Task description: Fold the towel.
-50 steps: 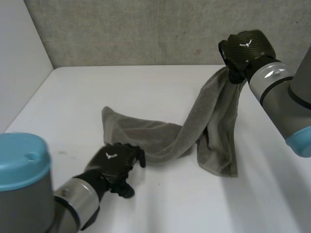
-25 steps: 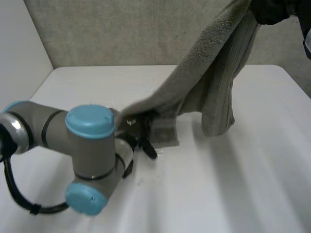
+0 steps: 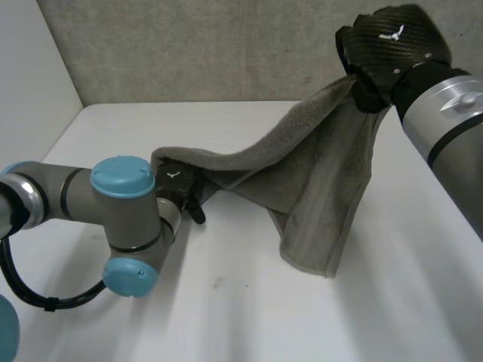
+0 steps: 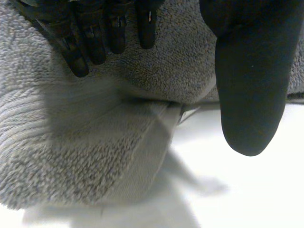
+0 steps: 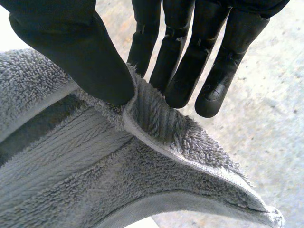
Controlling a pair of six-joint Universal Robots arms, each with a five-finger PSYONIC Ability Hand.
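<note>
Since half a second ago my right hand (image 3: 389, 49) has dropped from the upper edge of the head view and now sits at about 1 o'clock. My left arm (image 3: 113, 204) has drawn back toward 9 o'clock, and the towel's loose end hangs lower, close to the table (image 3: 249, 317).

My right hand is high above the far right part of the table, closed on one end of the grey towel (image 3: 302, 173). In the right wrist view my thumb (image 5: 80, 52) presses the towel's hem against my fingers (image 5: 213, 71), with the pile bunched up between them.

From that grip the towel slopes down toward 8 o'clock to my left hand (image 3: 179, 183), which is low over the table, just left of its middle. A broad flap hangs from the slope, its lowest corner at about 5 o'clock from the table's middle.

In the left wrist view my fingers (image 4: 95, 38) lie on the pile and my thumb (image 4: 247, 85) crosses the towel's edge, but this hand is open and does not grip the other end between them. The thumb's tip stands over bare table.
</note>
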